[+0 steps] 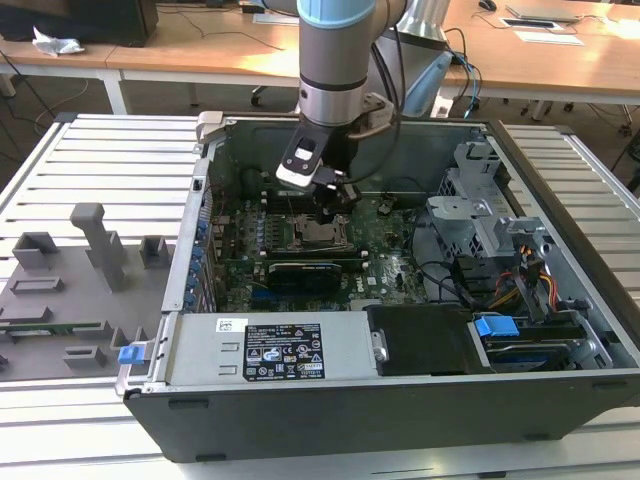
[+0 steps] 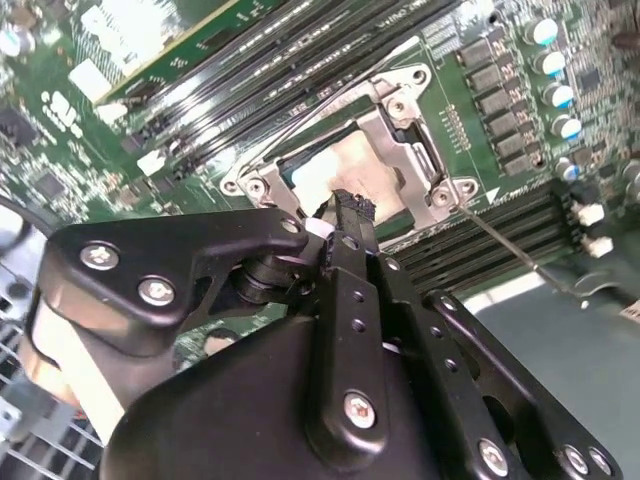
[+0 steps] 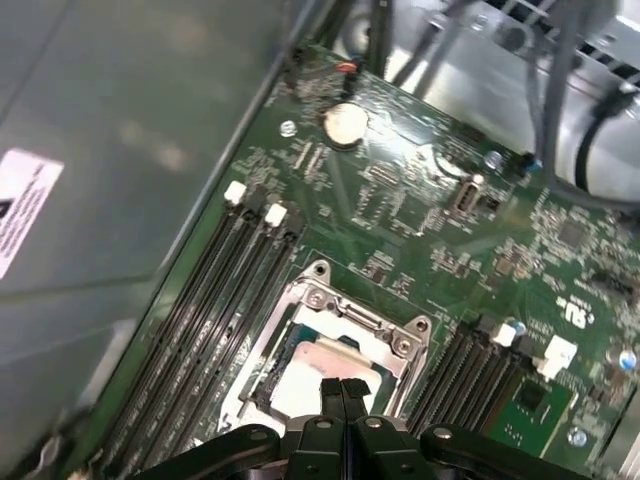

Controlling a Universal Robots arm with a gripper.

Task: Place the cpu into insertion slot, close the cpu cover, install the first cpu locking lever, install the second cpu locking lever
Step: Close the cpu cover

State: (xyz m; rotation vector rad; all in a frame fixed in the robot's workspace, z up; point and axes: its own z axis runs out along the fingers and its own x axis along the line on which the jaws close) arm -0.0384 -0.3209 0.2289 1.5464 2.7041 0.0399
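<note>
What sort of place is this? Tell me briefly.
Likely a robotics lab or test workshop: an open computer case lies on a slatted metal table, a robot arm reaches into it, and wooden desks stand behind.

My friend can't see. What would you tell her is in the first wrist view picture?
The gripper, fingers pressed together, is close over the cpu, a pale square chip lying in the insertion slot with the silvery cpu cover framing it. Long black memory slots run on both sides on the green circuit board.
</note>
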